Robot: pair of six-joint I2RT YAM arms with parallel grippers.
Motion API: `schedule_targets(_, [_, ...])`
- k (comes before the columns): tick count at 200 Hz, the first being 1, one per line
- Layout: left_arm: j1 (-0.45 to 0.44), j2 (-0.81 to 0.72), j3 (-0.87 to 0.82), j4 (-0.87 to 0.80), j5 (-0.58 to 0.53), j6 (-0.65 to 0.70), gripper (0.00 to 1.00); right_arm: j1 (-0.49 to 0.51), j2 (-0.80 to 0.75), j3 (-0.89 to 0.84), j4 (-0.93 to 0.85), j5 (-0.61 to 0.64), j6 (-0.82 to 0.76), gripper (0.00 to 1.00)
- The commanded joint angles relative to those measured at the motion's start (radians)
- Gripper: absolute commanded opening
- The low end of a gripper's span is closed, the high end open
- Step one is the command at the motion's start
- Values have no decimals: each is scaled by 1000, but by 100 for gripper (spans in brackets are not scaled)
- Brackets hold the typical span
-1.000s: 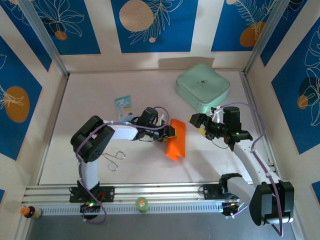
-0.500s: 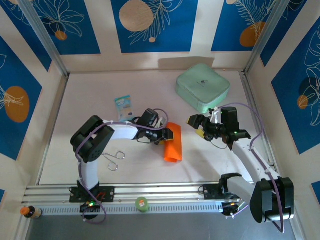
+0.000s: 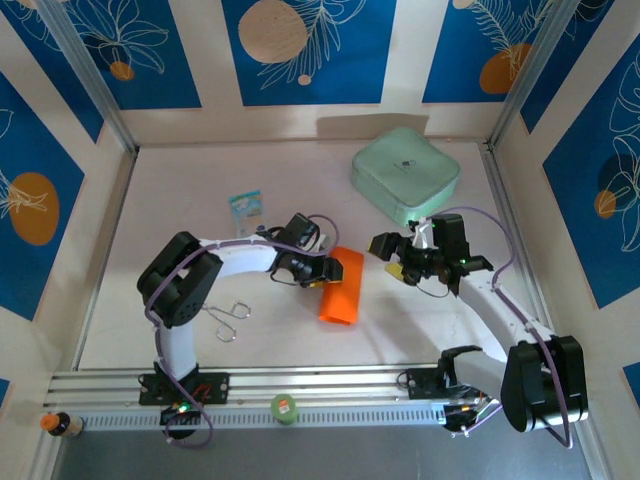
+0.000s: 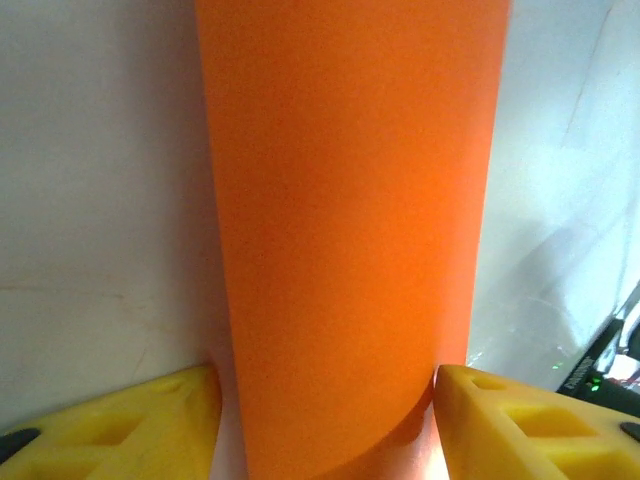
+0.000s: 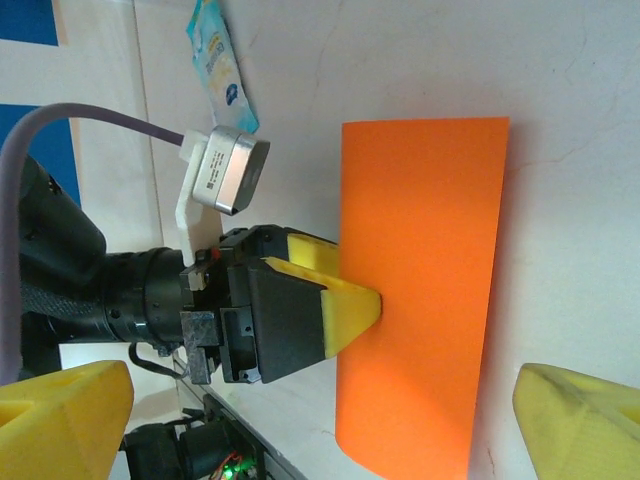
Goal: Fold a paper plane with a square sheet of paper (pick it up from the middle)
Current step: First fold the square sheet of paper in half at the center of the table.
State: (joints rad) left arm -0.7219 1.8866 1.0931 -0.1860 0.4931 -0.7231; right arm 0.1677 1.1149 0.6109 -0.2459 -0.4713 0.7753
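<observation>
Now, left hand (image 3: 331, 270) open astride one edge of the square sheet of paper (image 3: 341, 297), right hand (image 3: 391, 258) wide open nearby.

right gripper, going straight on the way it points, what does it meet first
Probably the orange sheet of paper, lying straight ahead of the right gripper, with the left gripper at its far edge. Height is unclear, so it might pass over the sheet.

Robot lab test cell: blue-patterned wall panels (image 3: 310, 50), aluminium mounting rail (image 3: 330, 386).
</observation>
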Motion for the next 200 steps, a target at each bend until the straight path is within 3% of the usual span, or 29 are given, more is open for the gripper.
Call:
schedule_targets(1, [9,-24,31,-102,-29,74,57,23,17,22,3,3,10,98])
schedule_targets(75, [24,-31,11,-112,-88,61,56,104,78,35,33,39,25,97])
schedule_targets(200, [22,55,13,-175,-160,39,54,121,97,10,36,70,30,93])
